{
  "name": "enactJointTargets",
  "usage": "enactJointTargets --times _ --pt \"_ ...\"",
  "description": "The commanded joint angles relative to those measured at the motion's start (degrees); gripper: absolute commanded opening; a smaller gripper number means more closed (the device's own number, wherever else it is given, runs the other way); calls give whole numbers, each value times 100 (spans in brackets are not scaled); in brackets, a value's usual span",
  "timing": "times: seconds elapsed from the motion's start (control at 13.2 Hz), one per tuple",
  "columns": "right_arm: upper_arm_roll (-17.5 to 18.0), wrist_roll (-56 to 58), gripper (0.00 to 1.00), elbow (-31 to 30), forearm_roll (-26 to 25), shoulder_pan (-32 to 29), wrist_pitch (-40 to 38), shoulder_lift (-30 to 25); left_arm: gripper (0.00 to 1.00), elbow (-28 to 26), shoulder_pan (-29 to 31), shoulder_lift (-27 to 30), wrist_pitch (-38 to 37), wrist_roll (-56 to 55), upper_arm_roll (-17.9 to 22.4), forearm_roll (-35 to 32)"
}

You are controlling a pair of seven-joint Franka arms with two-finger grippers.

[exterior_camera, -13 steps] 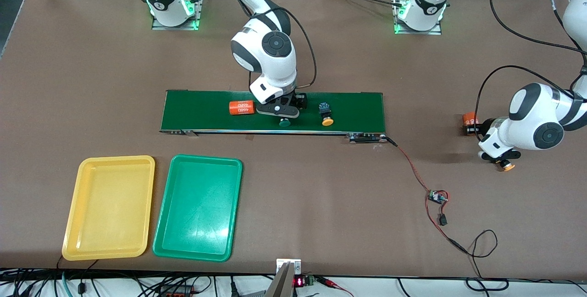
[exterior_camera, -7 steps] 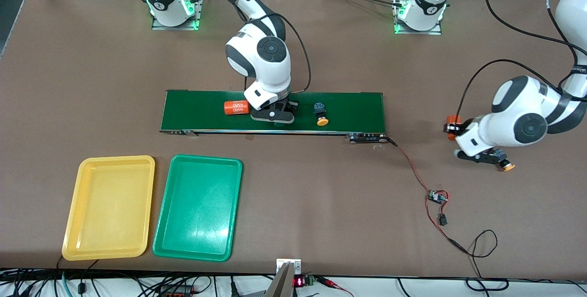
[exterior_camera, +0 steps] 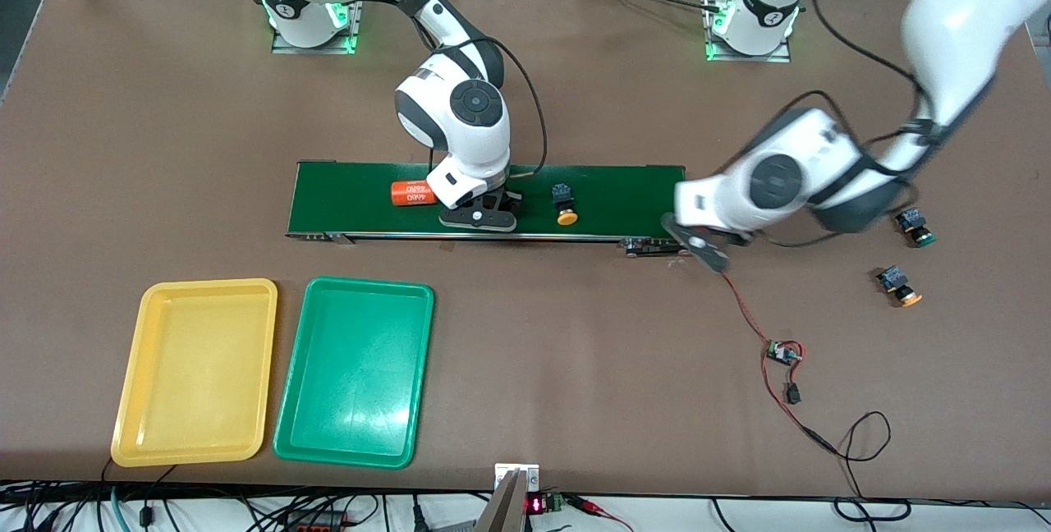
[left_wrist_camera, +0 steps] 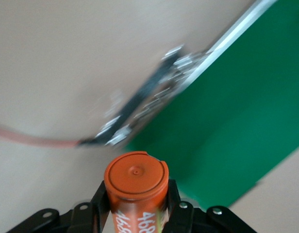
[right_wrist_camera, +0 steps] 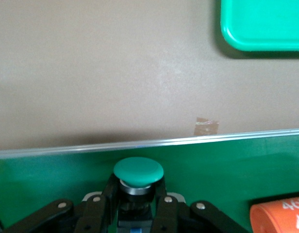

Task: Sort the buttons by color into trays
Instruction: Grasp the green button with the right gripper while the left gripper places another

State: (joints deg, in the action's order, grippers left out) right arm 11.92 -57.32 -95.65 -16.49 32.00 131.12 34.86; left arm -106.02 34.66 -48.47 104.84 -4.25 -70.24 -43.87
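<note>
My right gripper [exterior_camera: 479,220] is down on the conveyor belt, shut on a green-capped button [right_wrist_camera: 138,175]; its fingers [right_wrist_camera: 165,204] clamp the black body below the cap. An orange-capped button [exterior_camera: 564,208] lies on the belt beside it. On the bare table toward the left arm's end lie a green-capped button [exterior_camera: 915,228] and an orange-capped button [exterior_camera: 899,286]. My left gripper [exterior_camera: 706,251] hangs over the belt's end, shut on an orange cylinder marked 4680 [left_wrist_camera: 136,189]. The yellow tray [exterior_camera: 197,372] and the green tray [exterior_camera: 355,372] sit side by side, nearer to the front camera.
The dark-green conveyor belt [exterior_camera: 624,191] crosses the table's middle, with a second orange cylinder [exterior_camera: 413,192] on it beside my right gripper. A red wire runs from the belt's end to a small circuit board [exterior_camera: 784,351]. The green tray's corner [right_wrist_camera: 263,24] shows in the right wrist view.
My right gripper has shut on the green-capped button. The left arm has swung from the table's end to the belt's end with its cylinder, uncovering two buttons. Things on the belt drifted toward the right arm's end.
</note>
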Motion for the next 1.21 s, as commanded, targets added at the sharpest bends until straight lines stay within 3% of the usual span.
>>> enactJointTargets --times 0.0,0.23,0.3,0.38,0.45,0.76,1.13 --pt "-23 160 13 116 14 -194 -322 -251 19 82 -372 30 184 214 45 -87" --pt "-58 676 11 370 23 -492 -1112 -602 18 73 -513 21 395 1072 168 -113" --pt "-93 913 11 441 14 -641 -1254 -647 23 73 -539 4 431 1327 212 -113" --pt "-102 1186 11 511 14 -799 -1256 -674 78 73 -635 12 414 1339 221 -96" --pt "-163 1432 11 582 -3 -923 -1247 -682 100 73 -679 21 405 1348 230 -105" --pt "-734 2662 11 837 5 -1371 -1011 -481 100 160 -584 74 379 1330 212 -96" --pt "-831 3517 11 1293 312 -1873 52 247 100 599 136 100 125 1190 212 -34"
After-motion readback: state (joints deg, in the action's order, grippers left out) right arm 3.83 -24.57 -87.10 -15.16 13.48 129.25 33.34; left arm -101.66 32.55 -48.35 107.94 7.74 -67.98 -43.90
